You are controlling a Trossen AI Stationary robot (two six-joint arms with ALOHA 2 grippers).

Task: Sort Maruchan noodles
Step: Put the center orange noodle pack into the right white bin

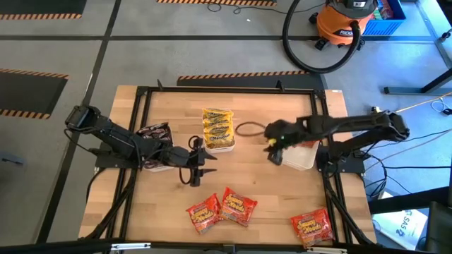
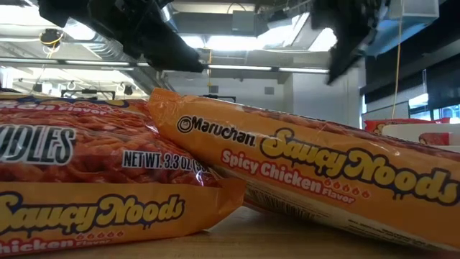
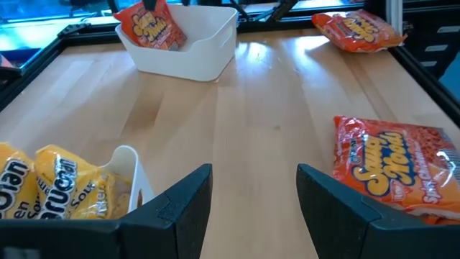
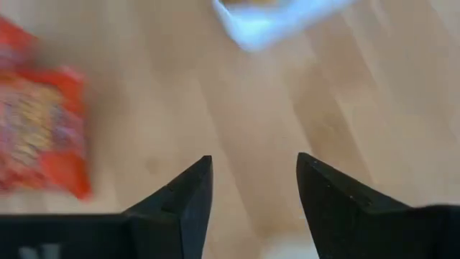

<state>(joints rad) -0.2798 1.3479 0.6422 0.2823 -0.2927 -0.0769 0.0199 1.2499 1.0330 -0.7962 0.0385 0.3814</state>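
Three red-orange Maruchan packets lie flat near the table's front edge (image 1: 203, 214), (image 1: 239, 206), (image 1: 312, 227). Yellow packets (image 1: 217, 127) fill a white tray (image 1: 220, 147) at the table's middle, and dark packets (image 1: 154, 132) sit in a tray at the left. Another red-orange packet (image 3: 147, 25) leans inside the right white tray (image 3: 194, 54). My left gripper (image 1: 199, 164) hangs open over bare wood beside the yellow tray, with nothing between its fingers (image 3: 254, 173). My right gripper (image 1: 275, 154) is open and empty above the table next to the right tray (image 1: 302, 156), pointing steeply down (image 4: 253, 162).
A black metal frame (image 1: 141, 113) borders the table. A dark cable loop (image 1: 247, 129) lies just right of the yellow tray. Bare wood (image 1: 240, 173) stretches between the two grippers. In the low view, two red-orange packets (image 2: 86, 180), (image 2: 309, 169) lie close to the camera.
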